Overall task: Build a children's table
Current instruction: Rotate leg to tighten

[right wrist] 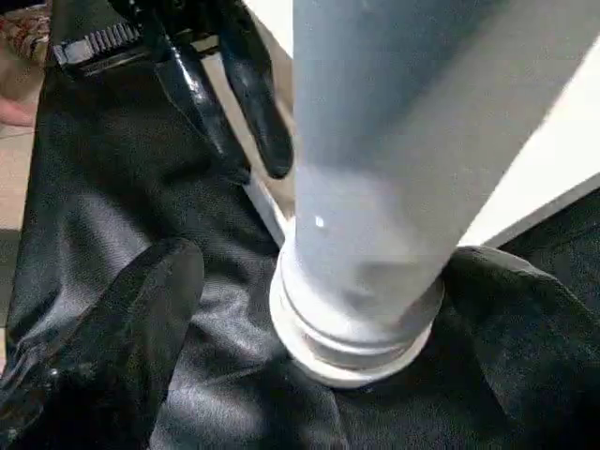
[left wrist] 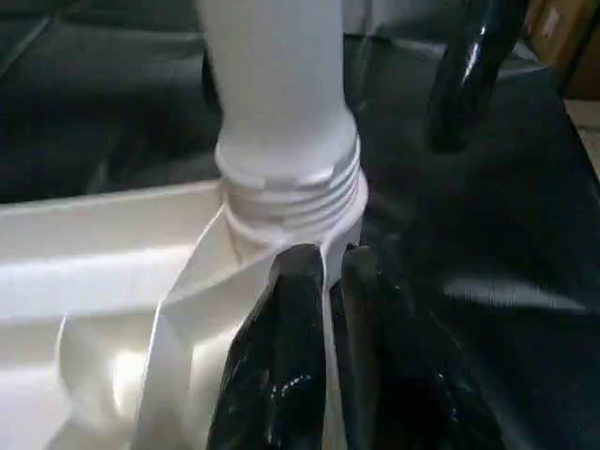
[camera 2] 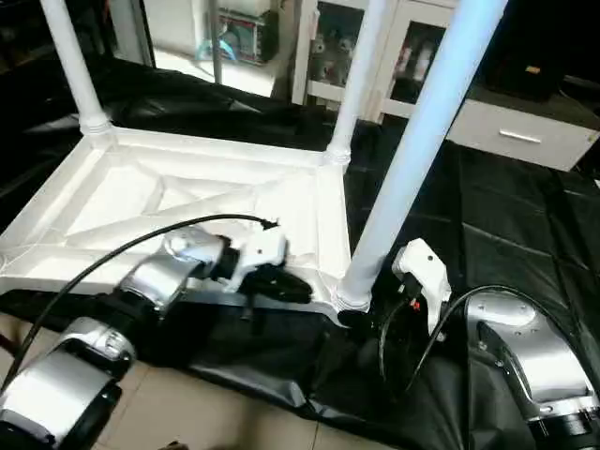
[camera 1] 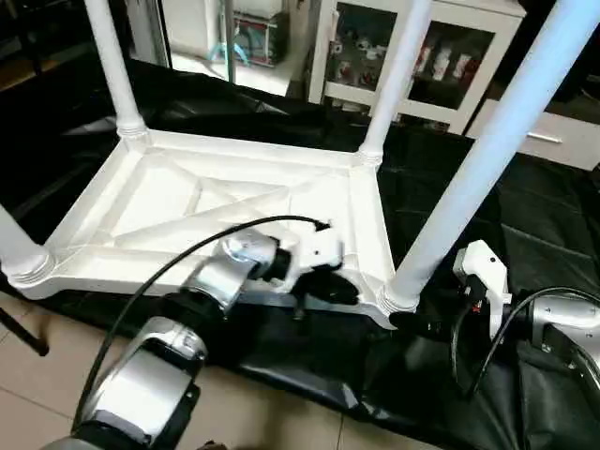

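Black sheet under tabletop (glass cabinet behind).

We see a black sheet spread over a work table on a beige tiled floor, and behind it a white glass-fronted cabinet holding small objects.

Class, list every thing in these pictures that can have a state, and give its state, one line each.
White plastic rectangular tabletop: upside down on the black sheet, ribbed underside up.
Four long white tapered tube legs: upright in the corner sockets.
Left gripper: jaws nearly shut, pinching the tabletop's rim beside the near leg.
Right gripper: jaws open, beside that leg, holding nothing.
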